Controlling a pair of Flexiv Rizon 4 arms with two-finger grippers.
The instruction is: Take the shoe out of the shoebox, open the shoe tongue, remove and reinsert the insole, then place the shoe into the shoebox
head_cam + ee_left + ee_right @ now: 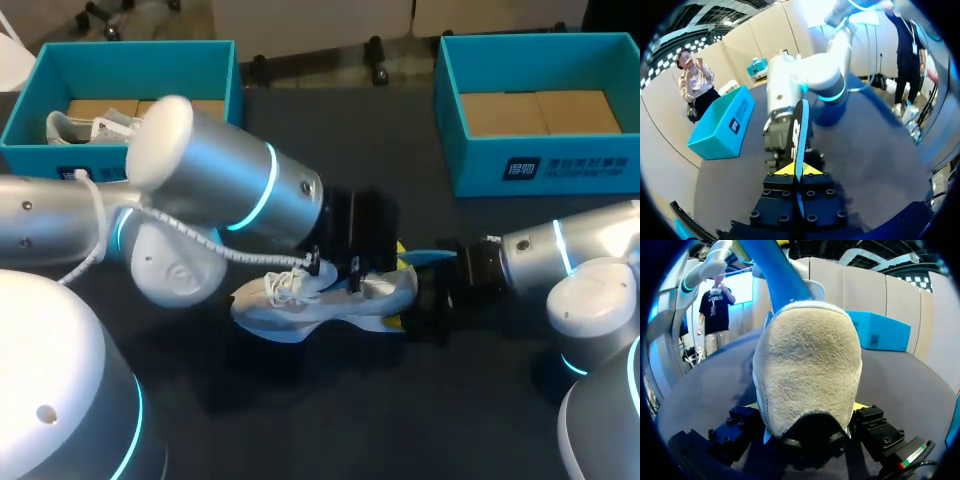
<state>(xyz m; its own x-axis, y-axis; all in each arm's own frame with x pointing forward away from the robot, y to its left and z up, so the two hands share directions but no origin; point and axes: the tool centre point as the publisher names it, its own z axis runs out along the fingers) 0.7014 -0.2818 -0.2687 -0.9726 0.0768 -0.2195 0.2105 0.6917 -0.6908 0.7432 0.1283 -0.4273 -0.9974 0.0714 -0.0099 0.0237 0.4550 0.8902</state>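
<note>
A white sneaker (320, 295) lies on its sole on the dark table (330, 420), toe to the left. My right gripper (410, 297) stands wide around its beige heel (807, 365), one yellow tip pressing each side, so it is shut on the shoe. My left gripper (400, 252) hangs just above the heel, shut on a thin blue insole (432, 258). In the left wrist view the insole (799, 132) stands edge-on between the yellow tips (799, 170), pointing toward my right arm (805, 80). From the right wrist the insole (772, 277) rises above the heel.
A teal shoebox (225, 75) at the back left holds another white shoe (85, 128). A second teal shoebox (450, 110) at the back right shows only its cardboard bottom. My left arm's big elbow (220, 190) and its white cable (200, 243) hang over the table's left middle.
</note>
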